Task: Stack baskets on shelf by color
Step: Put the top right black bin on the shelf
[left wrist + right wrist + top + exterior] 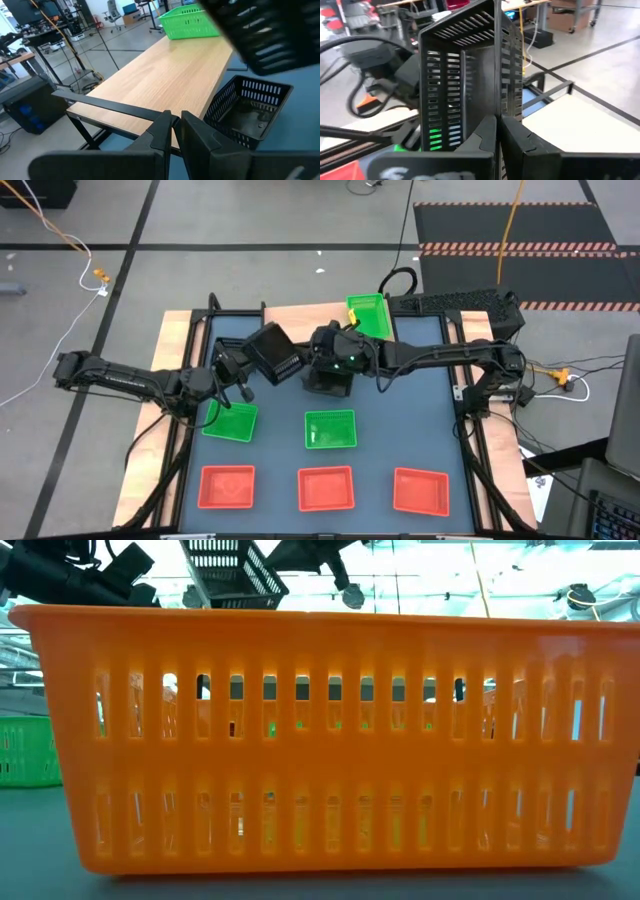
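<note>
My right gripper (497,122) is shut on a black slatted basket (277,352), held tilted in the air near the shelf's near edge. A second black basket (247,112) stands on the table in front of the shelf (165,75). One green basket (190,22) sits on the plank's far right end. Two green baskets (230,421) (330,429) and three red ones (326,488) rest on the table. My left gripper (175,122) is slightly open, with nothing between its fingers, left of the held basket. My right gripper pinches the rim edge of one wall (498,107) of the black basket between its two fingers. The fingers come nearly level from the table's right side. The basket is lifted clear and turned on end, its open side (452,85) facing sideways.
The red basket (330,740) in the middle of the near row fills the low view. Black frame bars run along the table's sides (462,380). The blue mat (400,420) between the black basket and the right red basket is bare.
</note>
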